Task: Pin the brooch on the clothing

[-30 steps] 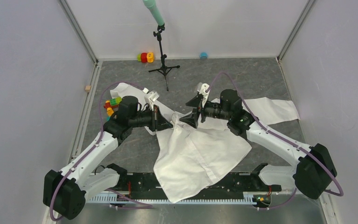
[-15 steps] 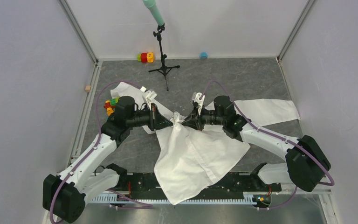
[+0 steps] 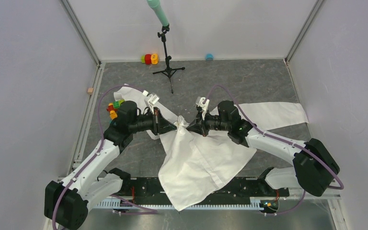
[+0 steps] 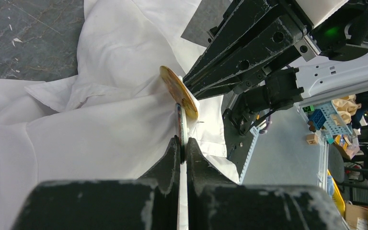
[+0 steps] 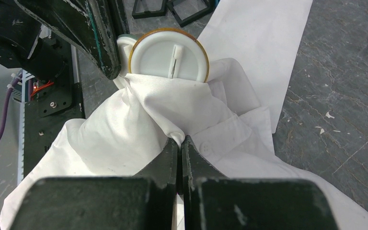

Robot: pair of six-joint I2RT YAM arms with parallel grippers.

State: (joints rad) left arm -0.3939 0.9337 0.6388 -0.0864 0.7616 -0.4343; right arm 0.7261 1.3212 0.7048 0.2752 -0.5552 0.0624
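Observation:
The white shirt (image 3: 206, 158) lies spread between the arms, with one fold lifted at the middle. My left gripper (image 3: 174, 124) is shut on the brooch (image 4: 176, 88), a round gold-rimmed disc seen edge-on above its tips (image 4: 182, 143). In the right wrist view the brooch's white back (image 5: 168, 55) with its pin bar faces me, pressed against the raised cloth (image 5: 124, 124). My right gripper (image 5: 179, 141) is shut on that fold of shirt, just below the brooch. My left gripper's black fingers meet the brooch from the other side. From above, the brooch is hidden between the two tips.
A black tripod stand (image 3: 167, 67) with a green-tipped pole stands at the back. Coloured toy blocks (image 3: 113, 108) lie by the left arm, more (image 3: 148, 58) by the back wall with a blue piece (image 3: 209, 57). A small wooden cube (image 3: 90, 90) sits at the left edge.
My right gripper has moved down to the lifted shirt fold and shut on it. The left gripper has kept hold of the brooch, staying in place as the cloth bunched up between the tips.

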